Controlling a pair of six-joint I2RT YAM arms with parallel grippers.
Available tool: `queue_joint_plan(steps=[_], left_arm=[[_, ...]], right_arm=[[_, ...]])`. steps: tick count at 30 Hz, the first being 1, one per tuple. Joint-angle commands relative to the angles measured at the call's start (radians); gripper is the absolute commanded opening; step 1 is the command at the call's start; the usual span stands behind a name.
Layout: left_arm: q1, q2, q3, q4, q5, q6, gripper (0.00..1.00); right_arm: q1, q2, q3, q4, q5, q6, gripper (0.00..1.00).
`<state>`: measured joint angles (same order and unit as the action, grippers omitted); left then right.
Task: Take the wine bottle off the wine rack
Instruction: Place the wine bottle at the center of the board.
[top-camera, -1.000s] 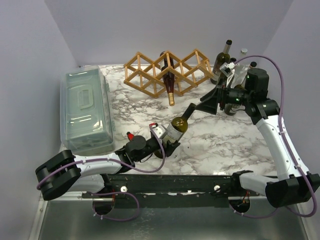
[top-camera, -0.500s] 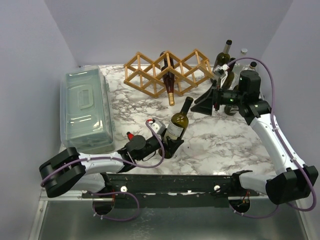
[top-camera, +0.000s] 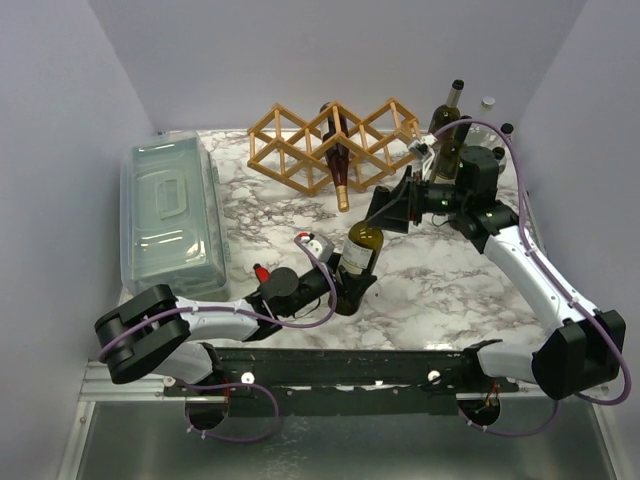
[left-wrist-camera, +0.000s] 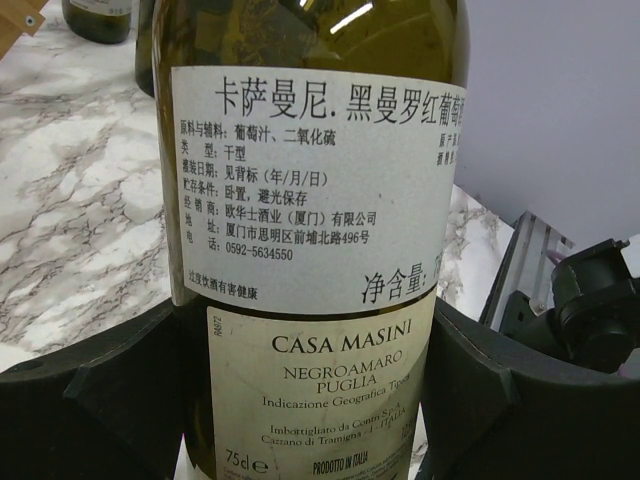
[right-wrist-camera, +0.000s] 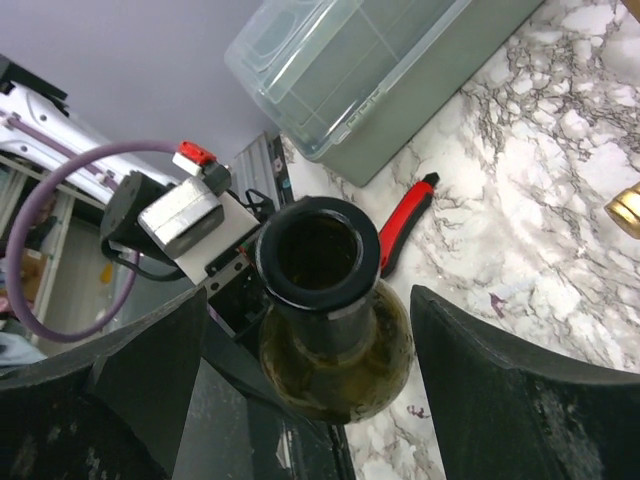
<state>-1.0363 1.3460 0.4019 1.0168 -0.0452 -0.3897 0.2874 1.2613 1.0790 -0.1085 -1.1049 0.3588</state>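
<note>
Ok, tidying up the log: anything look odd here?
The bottle in the left claw stands upright but uncorked, its open mouth facing the open right claw. Nothing looks spilled.

top cam high over the near edge, looking down across the whole marble counter (top-camera: 440, 290), left wrist cam jammed right up against the green bottle (left-wrist-camera: 310, 190) label, right wrist cam peering straight down its open mouth, all three share that bottle

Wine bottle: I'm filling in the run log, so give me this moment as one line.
wine bottle: upright, off wine rack | left jaws: shut on its body | right jaws: open, flanking its neck | second bottle: in rack
</note>
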Motion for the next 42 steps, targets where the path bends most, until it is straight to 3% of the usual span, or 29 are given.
queue_joint_plan(steps=[1, 10, 19, 22, 25, 27, 30, 35, 42], left_arm=[[-0.008, 0.011, 0.049, 0.186, 0.023, -0.043, 0.00], [-0.010, 0.039, 0.048, 0.220, 0.028, -0.063, 0.00], [-0.008, 0.054, 0.051, 0.234, 0.037, -0.074, 0.00], [-0.010, 0.054, 0.046, 0.237, 0.037, -0.075, 0.00], [-0.008, 0.049, 0.032, 0.245, 0.033, -0.077, 0.28], [-0.007, 0.041, 0.017, 0.260, 0.033, -0.077, 0.53], [-0.004, 0.030, -0.007, 0.279, 0.044, -0.075, 0.78], [0.011, 0.006, -0.044, 0.284, 0.099, -0.078, 0.98], [0.028, -0.030, -0.096, 0.287, 0.139, -0.078, 0.99]], right_arm=[[0.018, 0.012, -0.011, 0.161, -0.006, 0.097, 0.83], [0.029, 0.029, -0.014, 0.192, 0.014, 0.100, 0.65], [0.038, 0.033, -0.015, 0.157, 0.041, 0.051, 0.13], [0.038, 0.027, 0.003, 0.112, 0.038, -0.001, 0.02], [0.037, 0.014, 0.030, 0.011, 0.050, -0.085, 0.00], [0.036, 0.004, 0.038, -0.041, 0.060, -0.146, 0.00], [0.037, -0.013, 0.039, -0.098, 0.074, -0.222, 0.00], [0.016, -0.036, 0.058, -0.179, 0.091, -0.313, 0.00], [-0.027, -0.067, 0.067, -0.251, 0.118, -0.402, 0.00]])
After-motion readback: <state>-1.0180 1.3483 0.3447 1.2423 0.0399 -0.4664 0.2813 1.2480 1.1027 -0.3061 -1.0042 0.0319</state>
